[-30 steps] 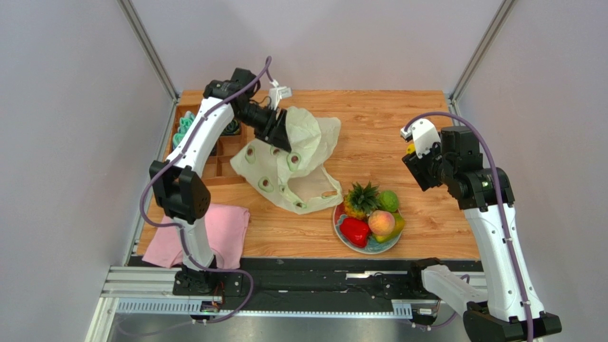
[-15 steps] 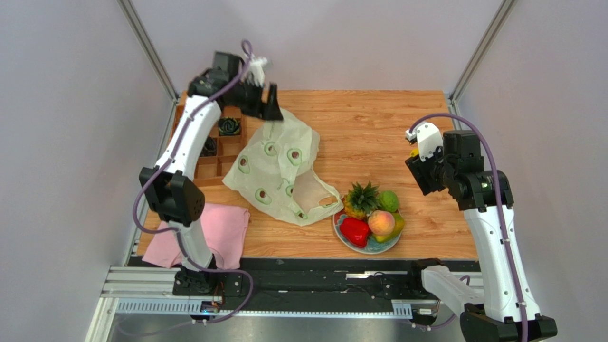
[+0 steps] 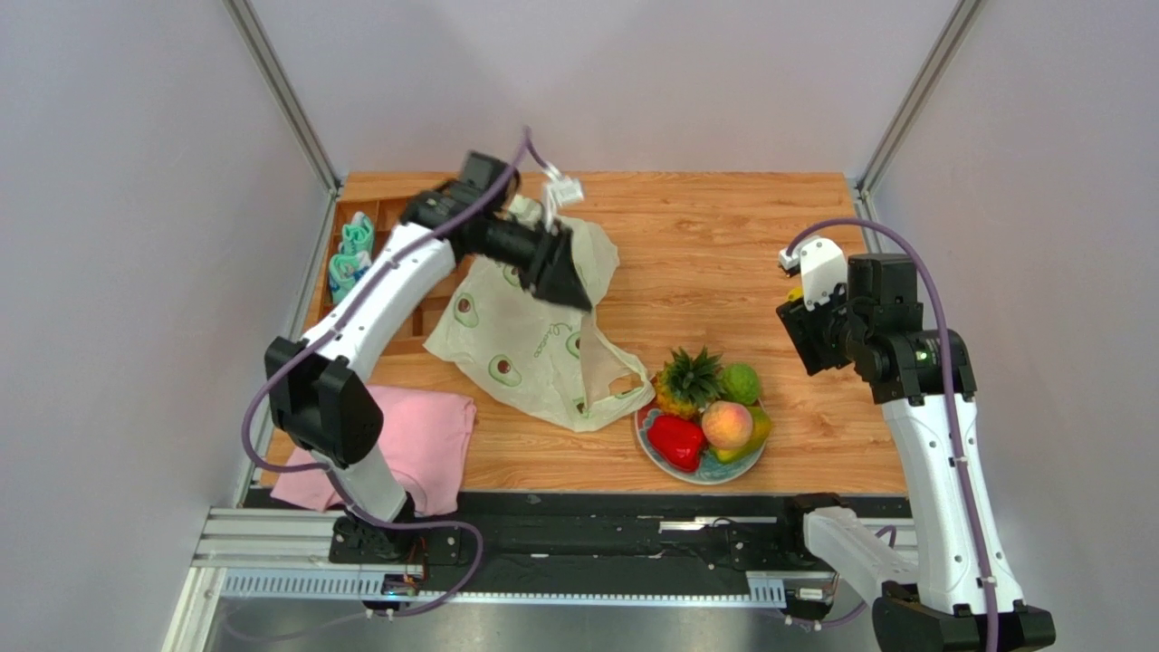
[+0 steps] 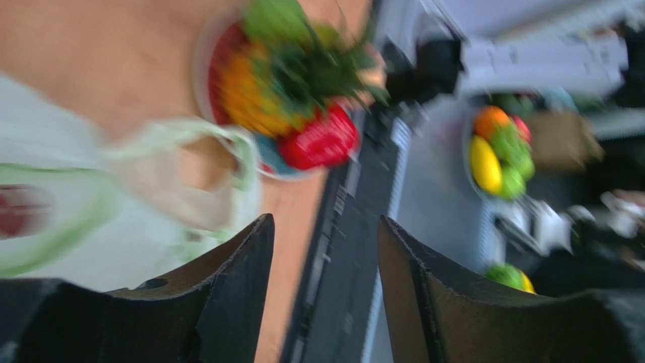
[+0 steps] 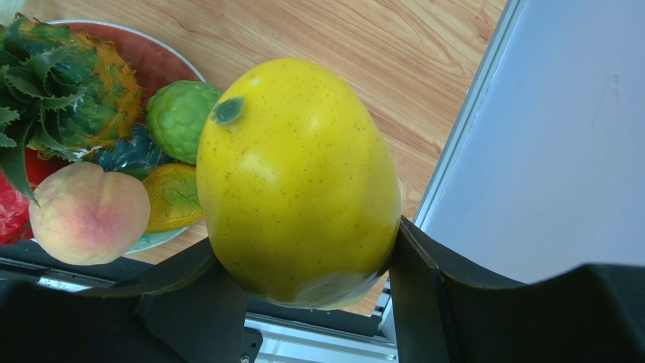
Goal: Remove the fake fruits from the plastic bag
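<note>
A: What is new at the left gripper (image 4: 324,221)?
B: Its fingers have released; the plastic bag (image 3: 524,347) lies slack under them, probably empty.
A: And the right gripper (image 5: 303,249)?
B: Clenched on a yellow fruit (image 5: 295,174), with the plate (image 3: 667,469) beside its fingers

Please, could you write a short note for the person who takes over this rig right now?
The left pincer is open and empty, above the bag.
The right pincer is shut on a yellow fruit, held in the air to the right of the plate.
Done: pineapple, pepper, peach and green ball lie on the plate.
To do: put down the yellow fruit, then check the bag, since its inside is not visible.
</note>
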Controlling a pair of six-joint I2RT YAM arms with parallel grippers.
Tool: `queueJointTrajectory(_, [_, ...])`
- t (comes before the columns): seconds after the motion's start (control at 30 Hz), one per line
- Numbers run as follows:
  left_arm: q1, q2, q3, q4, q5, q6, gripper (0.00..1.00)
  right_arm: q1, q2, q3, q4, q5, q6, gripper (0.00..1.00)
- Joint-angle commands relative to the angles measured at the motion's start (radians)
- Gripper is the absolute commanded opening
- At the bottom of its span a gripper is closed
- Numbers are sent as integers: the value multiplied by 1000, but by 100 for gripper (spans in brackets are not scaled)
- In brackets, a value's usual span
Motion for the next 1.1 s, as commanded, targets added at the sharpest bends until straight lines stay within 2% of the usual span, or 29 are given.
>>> queueJointTrajectory(0.0, [-122, -27, -238, -116, 226, 180, 53, -7, -15, -16, 31, 25, 13, 2])
queueJointTrajectory(0.1, [-163, 26, -344, -70, 216, 128, 52, -7, -4, -16, 25, 31, 15, 2])
queueJointTrajectory(0.2, [-182, 63, -424, 80, 158, -10, 66, -7, 11, 1, 9, 17, 21, 2])
queueJointTrajectory(0.27, [-209, 76, -464, 179, 121, -87, 70, -7, 20, 6, 2, 13, 26, 2])
queueJointTrajectory(0.47, [-291, 85, -522, 325, -73, -219, 67, -9, 25, -16, -1, -1, 38, 2])
queueJointTrajectory(0.63, [-335, 96, -646, 483, -188, -354, 67, -7, 39, -16, -4, -19, 58, 2])
queueJointTrajectory(0.77, [-389, 51, -703, 603, -270, -420, 73, -9, 58, -16, 0, -23, 70, 2])
queueJointTrajectory(0.9, [-419, 91, -727, 678, -265, -498, 69, -9, 63, -25, 9, -64, 81, 2])
queueJointTrajectory(0.93, [-418, 94, -741, 721, -279, -536, 65, -9, 60, -28, 8, -69, 84, 2])
queueJointTrajectory(1.07, [-407, 94, -816, 824, -336, -648, 57, -7, 43, -40, -6, -78, 92, 3])
